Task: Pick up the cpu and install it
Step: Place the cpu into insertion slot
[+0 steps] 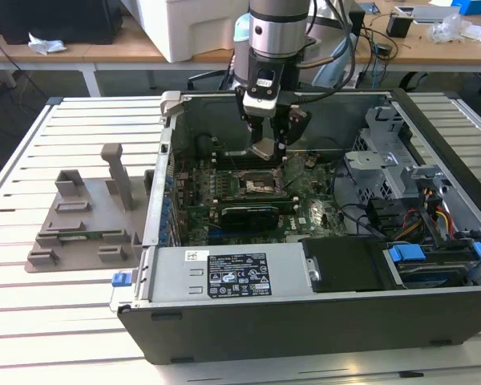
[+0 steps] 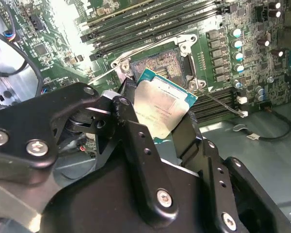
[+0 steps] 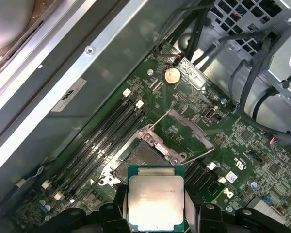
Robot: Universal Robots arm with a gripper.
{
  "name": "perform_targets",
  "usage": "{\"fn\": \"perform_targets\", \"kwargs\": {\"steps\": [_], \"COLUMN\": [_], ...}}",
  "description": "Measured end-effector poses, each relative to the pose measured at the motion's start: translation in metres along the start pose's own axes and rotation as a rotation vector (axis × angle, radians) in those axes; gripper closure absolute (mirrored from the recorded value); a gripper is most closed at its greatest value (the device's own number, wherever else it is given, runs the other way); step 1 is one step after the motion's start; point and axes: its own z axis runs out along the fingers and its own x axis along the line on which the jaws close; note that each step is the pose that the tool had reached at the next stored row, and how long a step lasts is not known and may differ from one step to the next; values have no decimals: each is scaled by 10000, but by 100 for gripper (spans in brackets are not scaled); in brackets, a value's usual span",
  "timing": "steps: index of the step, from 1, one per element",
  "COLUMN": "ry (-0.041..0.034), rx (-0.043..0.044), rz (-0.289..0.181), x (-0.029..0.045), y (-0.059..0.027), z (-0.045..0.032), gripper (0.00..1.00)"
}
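Note:
The cpu [image 3: 155, 198] is a flat square chip with a silver metal top and a green edge. My gripper [image 3: 156, 213] is shut on it, one black finger on each side, and the cpu [image 2: 161, 110] hangs tilted above the motherboard. Just beyond it lies the open cpu socket [image 3: 138, 162] with its metal load frame [image 3: 182, 133] swung up. In the exterior view my gripper [image 1: 266, 148] hangs inside the open computer case, a little above the socket [image 1: 256, 184]. The socket [image 2: 160, 60] shows behind the chip in the second wrist view.
The open computer case [image 1: 321, 313] lies on a slatted white table. Memory slots [image 3: 102, 141] run beside the socket. Black memory slots sit in front of the socket. Cables and a drive cage [image 1: 433, 216] fill the exterior view's right. A grey plastic tray [image 1: 84, 224] lies outside the case.

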Motion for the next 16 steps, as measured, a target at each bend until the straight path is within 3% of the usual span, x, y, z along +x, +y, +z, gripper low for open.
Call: {"fn": "perform_targets", "kwargs": {"steps": [11, 16], "ry": [-8, -12], "rx": [42, 55], "rz": [1377, 1780], "x": [0, 0], "y": [0, 0], "z": [0, 0], "gripper": [45, 45]}}
